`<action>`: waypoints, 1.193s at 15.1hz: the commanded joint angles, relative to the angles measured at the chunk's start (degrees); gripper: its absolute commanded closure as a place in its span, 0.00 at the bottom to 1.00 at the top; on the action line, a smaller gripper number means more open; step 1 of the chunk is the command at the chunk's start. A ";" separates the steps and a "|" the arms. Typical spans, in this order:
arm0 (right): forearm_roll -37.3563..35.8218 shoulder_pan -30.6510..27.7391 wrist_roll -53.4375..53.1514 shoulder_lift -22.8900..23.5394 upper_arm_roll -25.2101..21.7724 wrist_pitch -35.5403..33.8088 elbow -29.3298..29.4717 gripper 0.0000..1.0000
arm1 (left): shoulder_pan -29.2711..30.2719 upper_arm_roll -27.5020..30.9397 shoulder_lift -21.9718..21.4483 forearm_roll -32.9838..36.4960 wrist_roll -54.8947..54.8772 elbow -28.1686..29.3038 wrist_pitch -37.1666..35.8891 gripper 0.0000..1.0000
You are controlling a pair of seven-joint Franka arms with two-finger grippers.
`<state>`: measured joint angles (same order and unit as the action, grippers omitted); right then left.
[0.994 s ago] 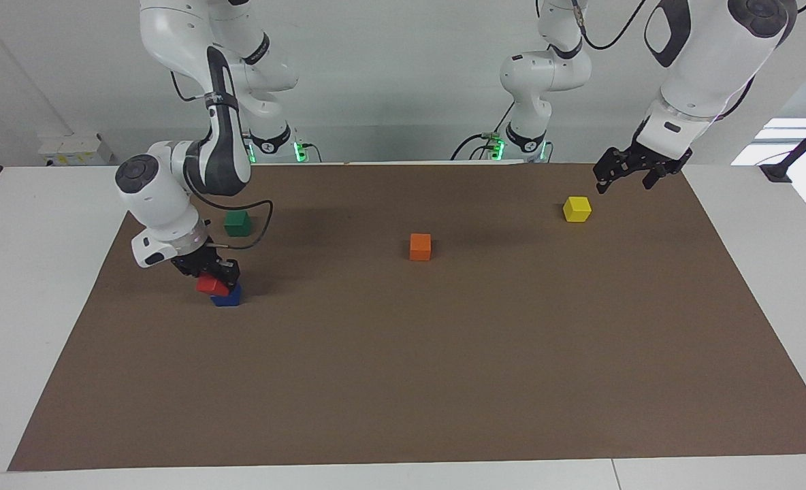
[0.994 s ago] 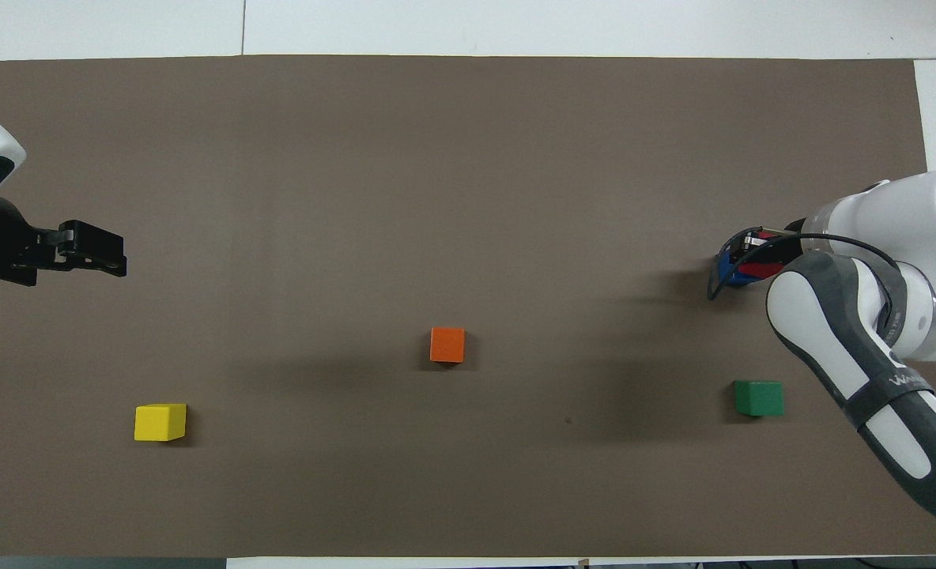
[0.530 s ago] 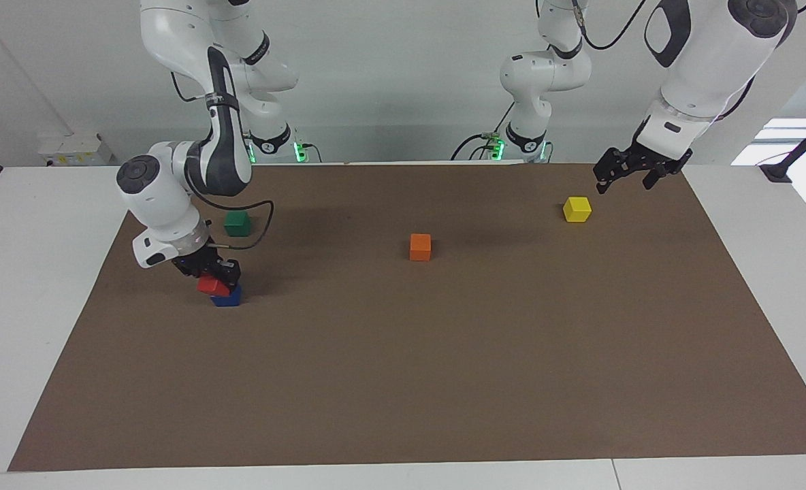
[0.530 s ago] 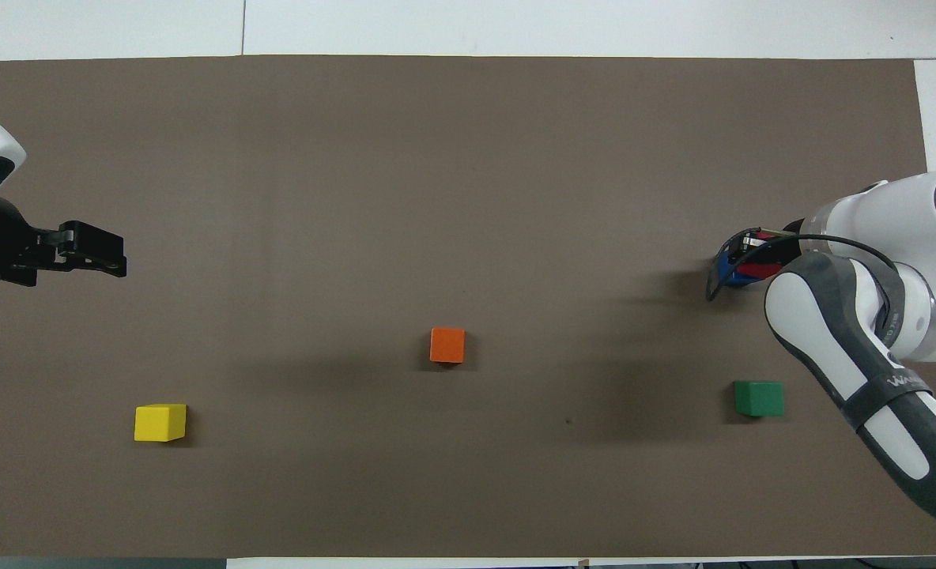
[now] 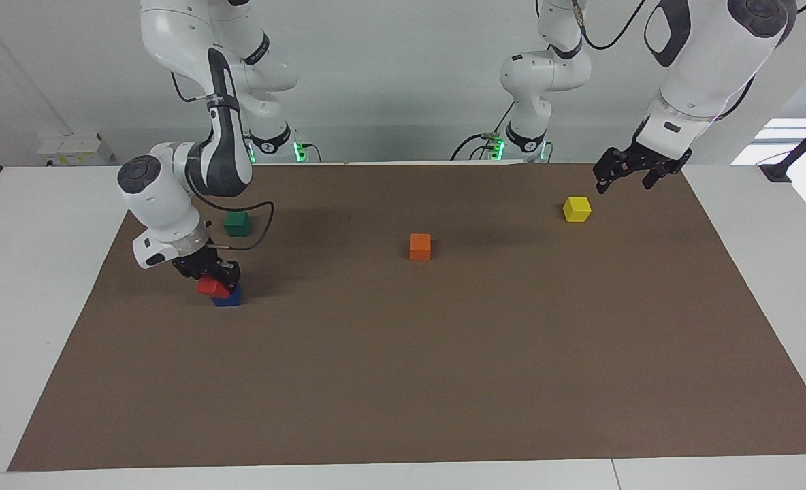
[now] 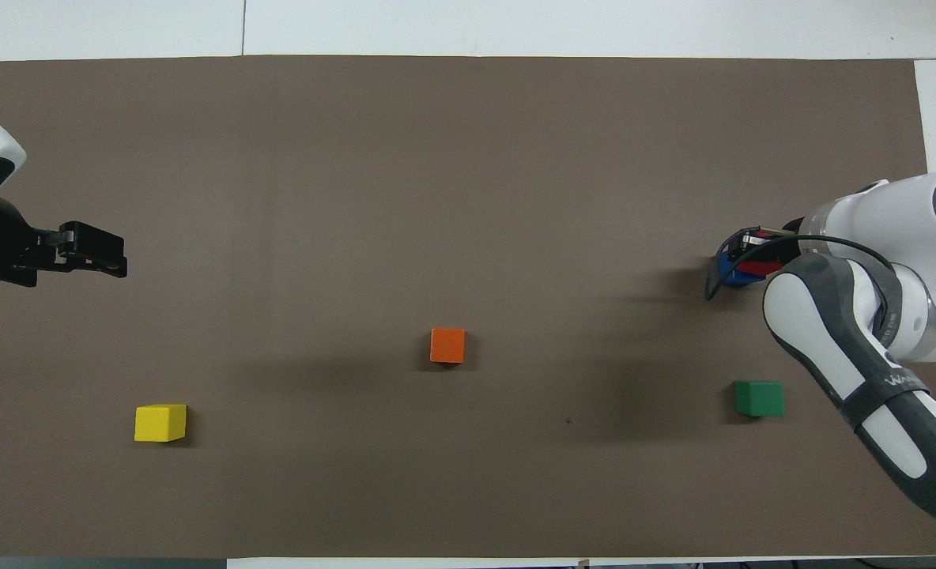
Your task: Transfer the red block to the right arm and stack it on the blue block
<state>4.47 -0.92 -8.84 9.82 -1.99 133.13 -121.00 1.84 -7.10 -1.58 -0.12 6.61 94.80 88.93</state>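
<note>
The right gripper (image 5: 211,272) is closed on the red block (image 5: 207,286), holding it tilted, low over the blue block (image 5: 229,297) at the right arm's end of the mat. From the facing view the red block's lower edge seems to touch the blue block's top, though the gripper hides that seam, so it is hard to say whether the block rests there or hangs just above. In the overhead view only slivers of red (image 6: 755,269) and blue (image 6: 726,272) show past the right arm's wrist. The handover looks finished, since the red block sits in the right gripper and the left gripper (image 5: 626,174) hangs with its fingers spread and nothing between them, waiting over the mat's edge near the yellow block (image 5: 577,208). What seems left is to level the red block, set it square on the blue one, let go and lift clear; the tilt suggests it could slide off if released as it stands. The brown mat (image 5: 444,381) carries 5 blocks, 1 of each colour: 1 red, 1 blue, 1 green block (image 5: 237,223) just nearer the robots than the stack, 1 orange block (image 5: 420,246) about mid-mat, and 1 yellow. There are 2 arms and 2 grippers.
</note>
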 commanded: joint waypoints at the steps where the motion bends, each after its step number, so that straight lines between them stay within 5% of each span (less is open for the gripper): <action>1: -1.57 -0.22 0.57 0.03 0.32 1.51 -1.08 1.00 | 0.36 0.07 -0.44 -0.84 -0.37 0.39 0.28 0.00; 18: -1.48 -0.13 0.40 -0.24 0.32 0.81 -1.52 1.00 | 0.36 0.07 -0.44 -0.76 -0.37 0.39 0.28 0.00</action>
<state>4.47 -0.91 -8.83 9.81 -1.99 133.19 -121.05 1.84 -7.10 -1.58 -0.12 6.61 94.80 88.93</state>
